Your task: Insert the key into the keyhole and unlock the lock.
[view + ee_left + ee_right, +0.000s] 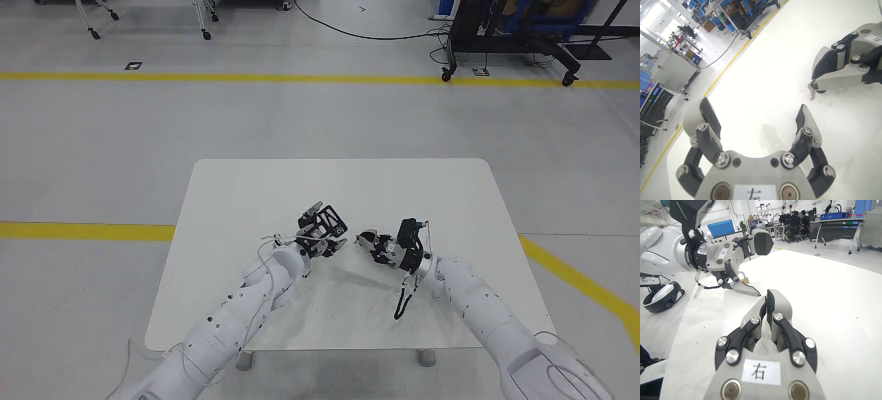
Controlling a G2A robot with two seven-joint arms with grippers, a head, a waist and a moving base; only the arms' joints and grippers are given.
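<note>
My right gripper [767, 298] is shut on a small metal key [813, 94], whose blade pokes down from the fingertips just above the white table [400, 180]. In its own wrist view the pads hide the key. My left gripper [755, 115] hangs open and holds nothing, a short way from the right gripper [813, 86]. A brass padlock [744, 278] with a steel shackle sits on the table behind the left gripper [761, 273], partly hidden by it. In the top view the left gripper [322, 232] and the right gripper [375, 243] face each other near the table's middle.
The far half of the table [340, 185] is bare, and its edges lie well away from both grippers. Beyond it are a grey floor with a yellow line [250, 77] and wheeled carts [510, 40].
</note>
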